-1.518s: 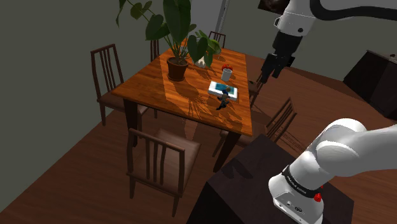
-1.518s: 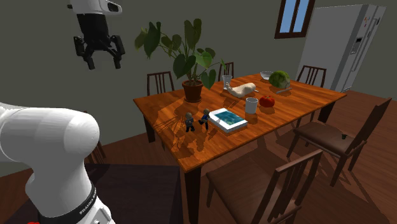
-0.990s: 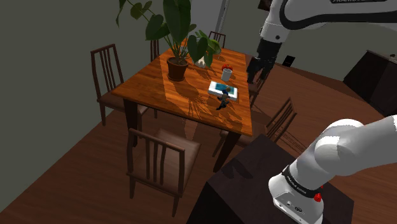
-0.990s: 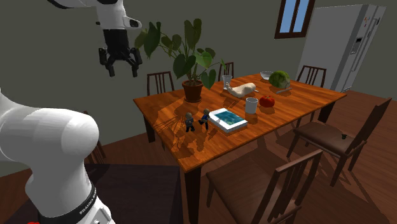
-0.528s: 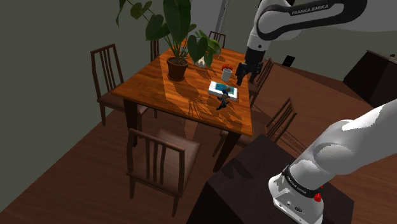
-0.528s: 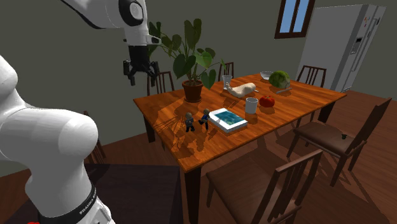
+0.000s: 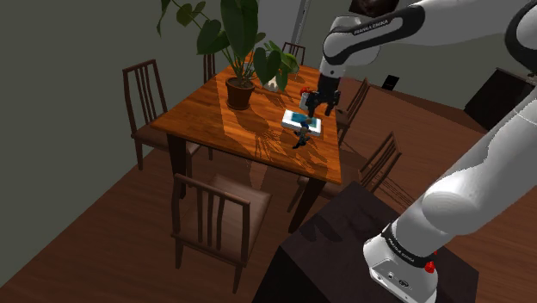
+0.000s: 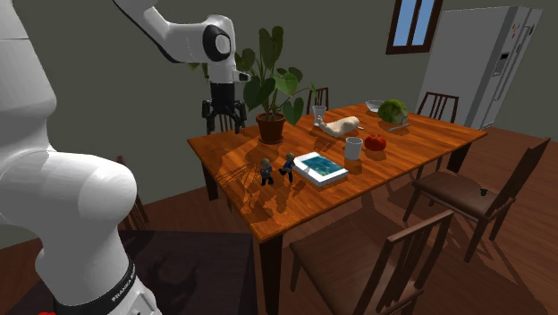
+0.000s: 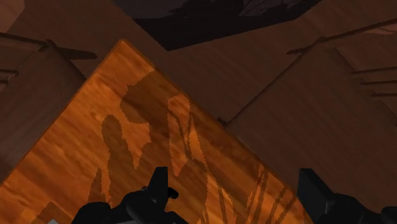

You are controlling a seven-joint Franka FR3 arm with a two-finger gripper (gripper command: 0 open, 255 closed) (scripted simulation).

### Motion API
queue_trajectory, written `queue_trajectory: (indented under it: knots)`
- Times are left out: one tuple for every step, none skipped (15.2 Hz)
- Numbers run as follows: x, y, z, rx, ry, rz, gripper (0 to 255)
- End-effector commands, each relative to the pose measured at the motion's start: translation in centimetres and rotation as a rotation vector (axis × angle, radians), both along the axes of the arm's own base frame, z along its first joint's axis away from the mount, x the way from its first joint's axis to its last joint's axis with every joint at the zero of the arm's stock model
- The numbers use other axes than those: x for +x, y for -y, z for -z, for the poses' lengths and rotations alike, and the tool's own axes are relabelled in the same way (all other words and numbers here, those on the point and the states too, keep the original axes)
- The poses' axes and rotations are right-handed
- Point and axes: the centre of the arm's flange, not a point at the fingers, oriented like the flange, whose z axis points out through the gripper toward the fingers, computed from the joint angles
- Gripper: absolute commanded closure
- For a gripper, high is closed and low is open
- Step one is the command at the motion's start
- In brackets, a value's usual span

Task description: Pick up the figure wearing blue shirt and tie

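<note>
Figure (image 8: 288, 166), small and dark with blue top, stands on table (image 8: 295, 201); gripper (image 8: 224, 125) fingers spread apart.

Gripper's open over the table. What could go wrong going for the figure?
The bluish figure stands close beside a darker figure: the gripper could clasp the wrong one or topple both. The book lies right next to the bluish figure, so a finger may strike it.
</note>
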Motion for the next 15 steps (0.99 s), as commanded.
queue_trajectory:
  knots:
    - [1.7,1.5,1.8,0.004,-0.007,0.021,0]
    - [2.5,2.3,2.7,0.006,-0.011,0.032,0]
    - [3.3,3.1,3.5,0.008,-0.014,0.042,0]
    - [4.0,3.8,4.4,0.01,-0.018,0.052,0]
    - [4.8,4.6,5.2,0.013,-0.022,0.063,0]
    - [5.5,5.4,6.1,0.015,-0.025,0.073,0]
    - [6.3,6.2,6.9,0.017,-0.029,0.083,0]
    - [7.0,7.0,7.8,0.019,-0.033,0.093,0]
    - [7.7,7.8,8.7,0.021,-0.036,0.104,0]
    - [8.4,8.6,9.6,0.024,-0.04,0.114,0]
    - [9.1,9.4,10.4,0.026,-0.044,0.124,0]
    - [9.8,10.2,11.3,0.028,-0.047,0.135,0]
    - [10.5,11.0,12.2,0.03,-0.051,0.145,0]
    - [11.1,11.9,13.1,0.032,-0.055,0.155,0]
    - [11.8,12.7,14.0,0.034,-0.058,0.166,0]
